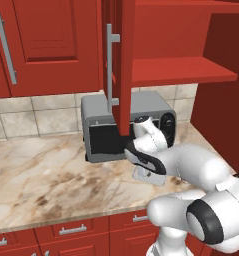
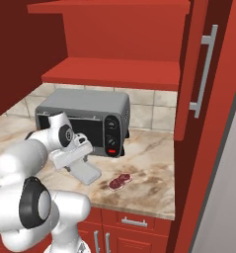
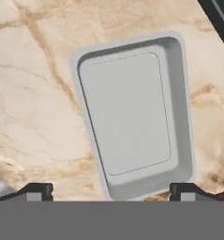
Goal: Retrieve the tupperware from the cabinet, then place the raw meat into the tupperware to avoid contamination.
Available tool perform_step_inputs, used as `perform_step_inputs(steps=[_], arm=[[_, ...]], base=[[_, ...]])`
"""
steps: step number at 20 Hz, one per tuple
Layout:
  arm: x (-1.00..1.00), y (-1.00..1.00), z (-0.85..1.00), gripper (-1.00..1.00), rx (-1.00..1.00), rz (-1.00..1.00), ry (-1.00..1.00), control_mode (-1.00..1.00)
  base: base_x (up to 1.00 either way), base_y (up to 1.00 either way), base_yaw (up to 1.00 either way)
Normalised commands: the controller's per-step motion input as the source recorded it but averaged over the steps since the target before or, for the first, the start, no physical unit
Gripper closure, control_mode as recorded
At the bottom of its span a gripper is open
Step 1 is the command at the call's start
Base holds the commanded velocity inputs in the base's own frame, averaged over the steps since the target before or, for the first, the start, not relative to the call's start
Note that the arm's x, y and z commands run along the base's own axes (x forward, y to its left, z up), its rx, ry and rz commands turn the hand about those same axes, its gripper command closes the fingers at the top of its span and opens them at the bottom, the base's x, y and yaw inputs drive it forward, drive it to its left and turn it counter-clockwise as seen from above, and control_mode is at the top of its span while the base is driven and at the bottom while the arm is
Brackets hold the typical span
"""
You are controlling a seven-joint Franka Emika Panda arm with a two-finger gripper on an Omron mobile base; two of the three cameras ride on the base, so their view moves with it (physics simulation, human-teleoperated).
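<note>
The tupperware (image 3: 134, 117), a shallow whitish-grey tray, lies empty on the marble counter (image 3: 33, 93). My gripper (image 3: 111, 192) hangs just above its near end, open, fingertips (image 3: 36, 190) wide apart and gripping nothing. From the right base view the tupperware (image 2: 86, 172) sits under my gripper (image 2: 70, 163), in front of the toaster oven. The raw meat (image 2: 120, 181), a small dark red lump, lies on the counter a little to the tupperware's right. The cabinet (image 2: 114, 71) stands open above, its red shelf bare. In the left base view the hand covers only the far edge of the tupperware (image 1: 140, 175).
A grey toaster oven (image 2: 85, 118) stands against the tiled wall right behind the gripper. The open cabinet door (image 1: 122, 60) hangs over the oven's front. A tall red side panel (image 2: 208, 148) bounds the counter on the right. The counter edge (image 2: 139, 207) runs close to the meat.
</note>
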Motion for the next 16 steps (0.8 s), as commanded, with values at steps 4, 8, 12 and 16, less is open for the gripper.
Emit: perform_step_inputs(steps=[4,8,12,16], arm=[[0.0,-0.63,0.02,-1.0,0.0,-0.26,0.04,-1.0],[0.0,-0.69,0.0,-1.0,0.02,-0.26,0.04,-1.0],[0.0,-0.71,0.0,-1.0,0.02,-0.26,0.02,-1.0],[-0.06,-0.63,0.01,-1.0,0.04,-0.23,0.0,-1.0]], base=[[0.0,0.0,0.0],[0.0,0.0,0.0],[0.0,0.0,0.0],[0.0,0.0,0.0]])
